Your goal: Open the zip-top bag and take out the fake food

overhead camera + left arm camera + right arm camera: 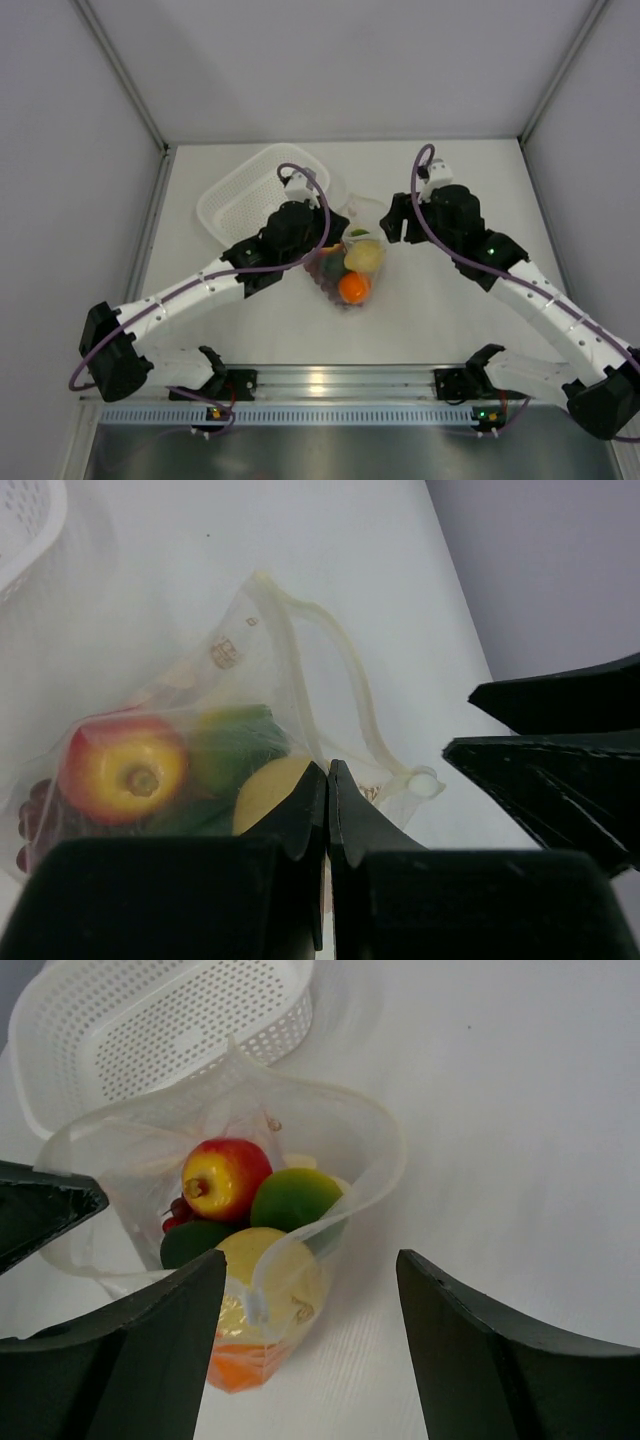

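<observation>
You are looking at a clear zip-top bag point(372, 1155) with a milky, cream-tinted rim and a few small brownish printed marks. Your apple point(225, 1178) is red, blushing to yellow around its brown stem. The lemon point(285, 1272) is pale yellow, the round fruit point(297, 1198) bright green, the avocado point(190, 1243) dark green, the grapes point(175, 1216) dark red-purple, and the orange point(354, 288) vivid orange. The basket point(150, 1040) is white, patterned all over with rows of small holes. The table point(500, 1110) is plain white. The left gripper point(327, 772) and right gripper point(308, 1262) have black fingers; the arms point(190, 290) are white with black joints, the cables point(300, 168) purple.
</observation>
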